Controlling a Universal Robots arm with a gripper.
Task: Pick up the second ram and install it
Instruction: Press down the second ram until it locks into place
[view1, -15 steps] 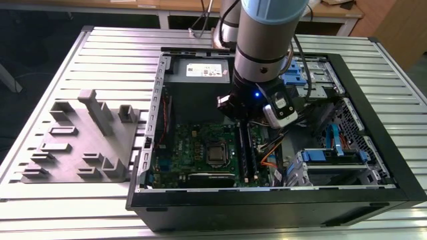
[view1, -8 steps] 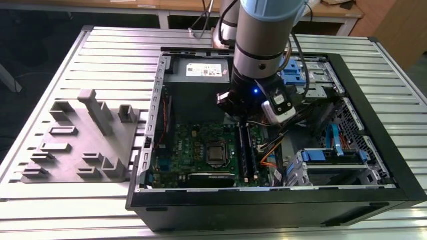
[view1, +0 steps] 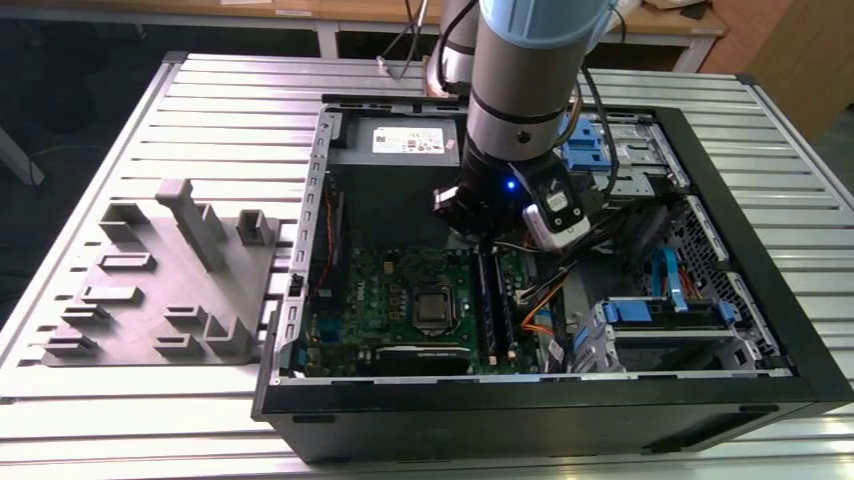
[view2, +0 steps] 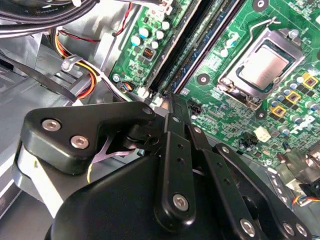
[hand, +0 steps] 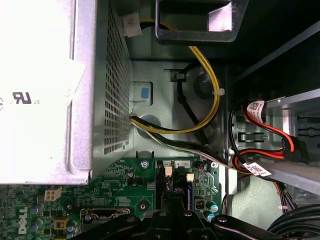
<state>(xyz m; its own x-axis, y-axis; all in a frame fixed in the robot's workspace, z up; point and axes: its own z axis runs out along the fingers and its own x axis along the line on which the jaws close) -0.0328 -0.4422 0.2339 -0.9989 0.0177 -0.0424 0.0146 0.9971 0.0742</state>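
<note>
Tool (view1: 497, 238): lowered inside the open computer case (view1: 747, 250), over the far end of the memory slots (view1: 491, 300); its black linkages are seen in both wrist views, fingers drawn close together.
Held item: nothing is gripped.
Second ram: not made out for certain among the slots.
Motherboard (view1: 387, 300): lying flat in the case.
Grey fixture (view1: 167, 290): set on the tabletop (view1: 134, 420), at the exterior view's left.

In the second wrist view, the black claw (view2: 172, 107) hangs just above a green motherboard (view2: 240, 120). Long black memory slots (view2: 187, 42) run beside a silver processor socket (view2: 262, 67), with red, yellow and black cables (view2: 75, 62) nearby.
</note>
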